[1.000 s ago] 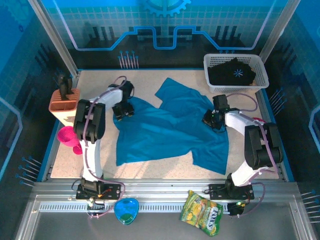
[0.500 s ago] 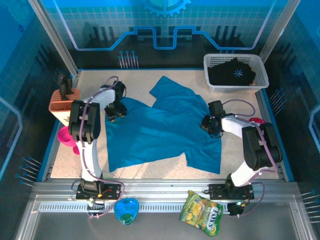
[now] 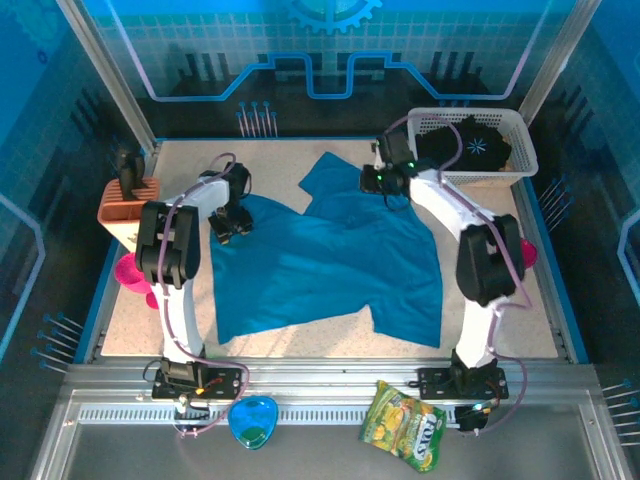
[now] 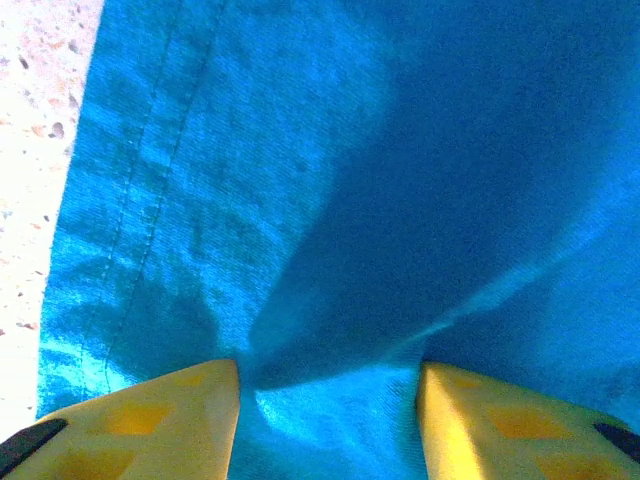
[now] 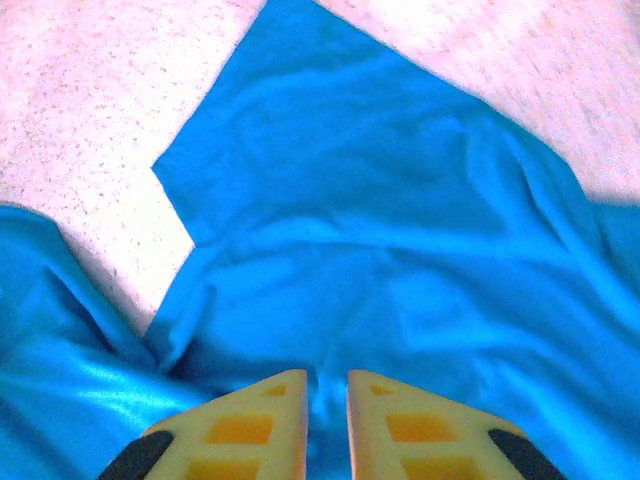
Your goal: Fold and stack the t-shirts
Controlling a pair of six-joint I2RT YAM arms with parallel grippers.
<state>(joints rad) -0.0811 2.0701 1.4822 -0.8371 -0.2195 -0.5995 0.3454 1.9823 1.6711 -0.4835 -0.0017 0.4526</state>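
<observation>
**Teal shirt spread out, black one in the basket**

From above, the teal shirt (image 3: 330, 265) lies open across the middle of the counter (image 3: 290, 165). The left pincer (image 3: 228, 222) sits on the far corner of its bottom hem and the right pincer (image 3: 378, 180) by its far sleeve. The black shirt (image 3: 465, 145) is heaped in the white basket (image 3: 520, 135) at the far right corner.

At the left wrist, the yellow fingers (image 4: 150, 415) stand spread, with teal cloth puckered between them.

At the right wrist, the fingers (image 5: 400, 425) are almost pressed together over the teal cloth. None of it is caught.
</observation>
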